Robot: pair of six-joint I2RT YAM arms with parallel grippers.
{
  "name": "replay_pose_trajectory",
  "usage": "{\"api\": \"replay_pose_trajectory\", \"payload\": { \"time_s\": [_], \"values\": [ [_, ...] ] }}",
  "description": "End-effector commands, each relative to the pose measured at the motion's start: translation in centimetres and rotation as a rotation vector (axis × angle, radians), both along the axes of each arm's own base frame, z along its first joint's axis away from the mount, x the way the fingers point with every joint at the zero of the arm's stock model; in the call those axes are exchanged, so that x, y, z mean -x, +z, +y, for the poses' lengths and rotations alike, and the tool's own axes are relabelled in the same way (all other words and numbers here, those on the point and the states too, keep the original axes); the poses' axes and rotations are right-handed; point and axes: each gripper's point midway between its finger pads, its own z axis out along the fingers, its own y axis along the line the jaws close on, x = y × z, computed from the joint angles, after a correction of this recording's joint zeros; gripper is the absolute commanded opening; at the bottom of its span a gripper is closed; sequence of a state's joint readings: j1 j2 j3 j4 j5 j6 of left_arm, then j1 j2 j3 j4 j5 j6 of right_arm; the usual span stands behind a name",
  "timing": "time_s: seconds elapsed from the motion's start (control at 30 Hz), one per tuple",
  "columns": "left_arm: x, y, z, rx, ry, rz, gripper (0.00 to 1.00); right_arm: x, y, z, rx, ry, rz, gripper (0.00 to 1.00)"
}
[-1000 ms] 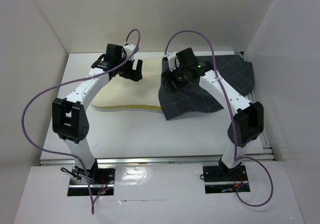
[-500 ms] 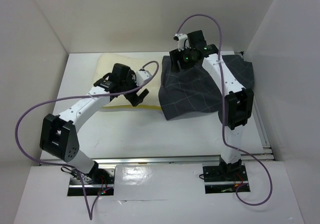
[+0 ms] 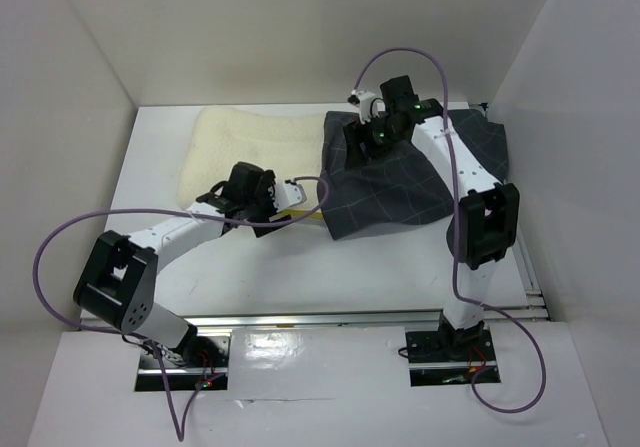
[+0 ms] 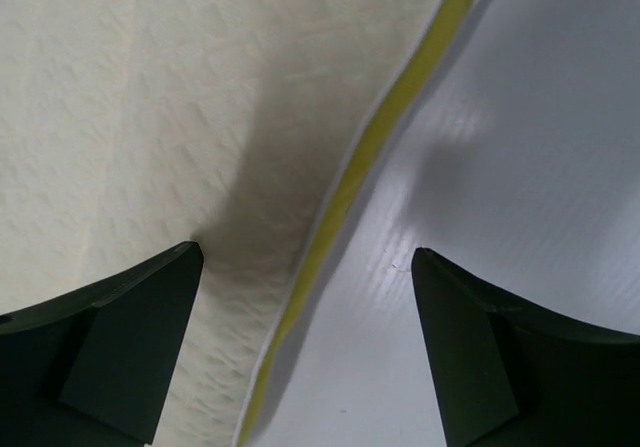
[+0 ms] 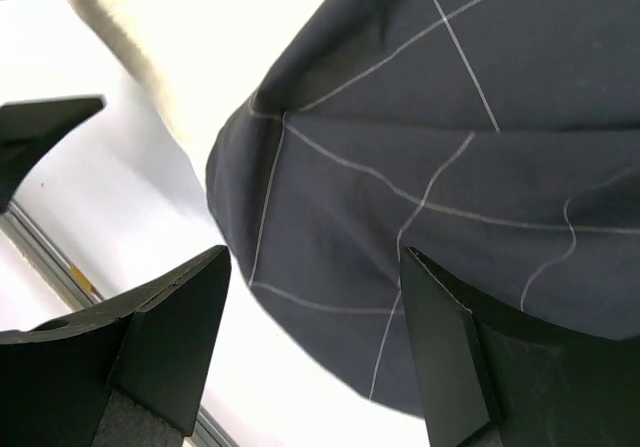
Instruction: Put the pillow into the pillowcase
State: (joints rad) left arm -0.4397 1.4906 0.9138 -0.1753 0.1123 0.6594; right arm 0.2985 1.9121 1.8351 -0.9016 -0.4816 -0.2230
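White table point(image 3: 300, 267): pillow point(image 3: 250, 147) left, pillowcase point(image 3: 390, 182) right, touching.

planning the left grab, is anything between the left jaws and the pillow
Nothing visible does. The left gripper hangs open over the pillow at its yellow-banded edge, one jaw above cushion, the other above table.

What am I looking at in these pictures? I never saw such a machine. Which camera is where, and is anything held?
These are two robot arms bolted at the near edge of a white table. One picture looks down from above and behind them; the other two come from a camera on each wrist, so the dark shapes are that arm's own fingers. On the table lie a cream pillow and, at its right end, a dark grey pillowcase. The left gripper hangs open over the pillow's yellow edge; the right gripper hangs open over the pillowcase. Neither holds anything.
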Motion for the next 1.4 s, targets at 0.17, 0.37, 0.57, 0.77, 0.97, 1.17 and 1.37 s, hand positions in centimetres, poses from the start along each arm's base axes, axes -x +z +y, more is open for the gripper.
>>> {"api": "replay_pose_trajectory", "payload": {
  "time_s": [0.17,0.37,0.57,0.77,0.97,1.17,1.37],
  "values": [
    [-6.2,0.1,-0.8,-0.077,-0.048,-0.279,1.0,3.8,4.8,-1.2,-0.043,0.053,-0.05,0.76],
    [-8.0,-2.2,-2.2,-0.083,-0.053,-0.174,0.87,4.8,4.5,-1.8,-0.011,0.069,-0.038,0.76],
    [-8.2,-2.5,-3.6,-0.028,-0.04,-0.059,0.12,6.4,4.7,-2.2,0.018,0.066,-0.058,0.76],
    [-8.9,0.1,-4.8,0.124,0.005,0.176,0.0,6.7,4.4,-3.3,0.1,0.028,-0.158,0.74],
    [-9.1,3.3,-5.9,0.276,0.062,0.436,0.0,8.5,4.7,-1.5,0.142,0.099,-0.32,0.74],
    [-10.3,8.3,-7.9,0.391,0.037,0.492,0.0,9.1,3.2,-0.7,0.266,0.102,-0.466,0.74],
    [-9.4,11.5,-8.8,0.477,0.008,0.537,0.0,6.0,2.4,-2.0,0.372,-0.075,-0.539,0.74]
  ]
}}
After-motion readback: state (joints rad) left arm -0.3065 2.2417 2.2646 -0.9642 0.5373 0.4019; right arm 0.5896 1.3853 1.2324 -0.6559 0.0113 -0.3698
